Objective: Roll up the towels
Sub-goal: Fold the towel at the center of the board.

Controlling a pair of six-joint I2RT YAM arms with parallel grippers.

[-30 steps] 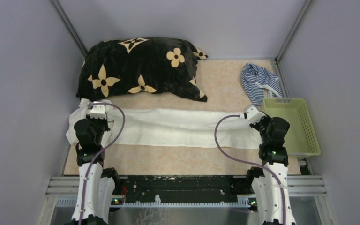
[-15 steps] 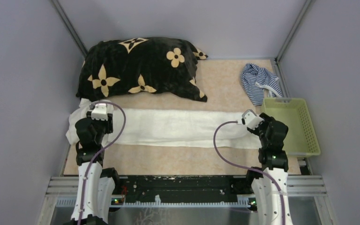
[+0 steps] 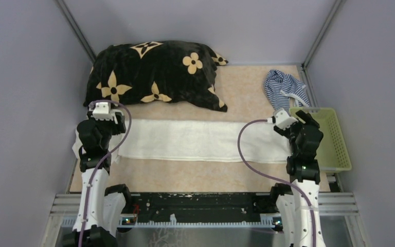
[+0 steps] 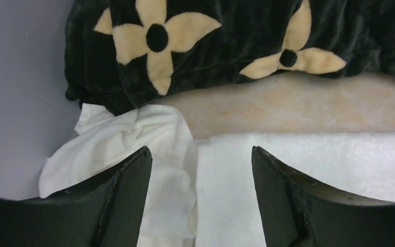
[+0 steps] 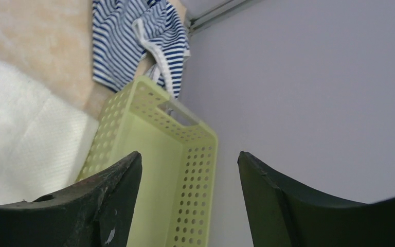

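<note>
A long white towel [image 3: 200, 140] lies flat across the mat in front of the pillow. Its left end shows in the left wrist view [image 4: 329, 170] and its right end in the right wrist view [image 5: 20, 134]. A second white towel [image 3: 75, 147] lies crumpled at the mat's left edge, next to the long one [image 4: 128, 134]. My left gripper [image 3: 103, 123] is open and empty above the place where the two towels meet [image 4: 200, 154]. My right gripper [image 3: 299, 131] is open and empty, raised beside the long towel's right end and facing the basket and wall [image 5: 189, 157].
A black pillow with tan flowers [image 3: 154, 74] lies at the back left [image 4: 236, 36]. A blue-and-white striped garment [image 3: 283, 90] lies at the back right [image 5: 128, 41]. A light green perforated basket [image 3: 339, 149] stands at the right edge [image 5: 149, 139]. Grey walls close in on both sides.
The long towel has gone from rumpled to flat and stretched. My left gripper has moved back toward the pillow. My right gripper has risen and swung right toward the basket.
</note>
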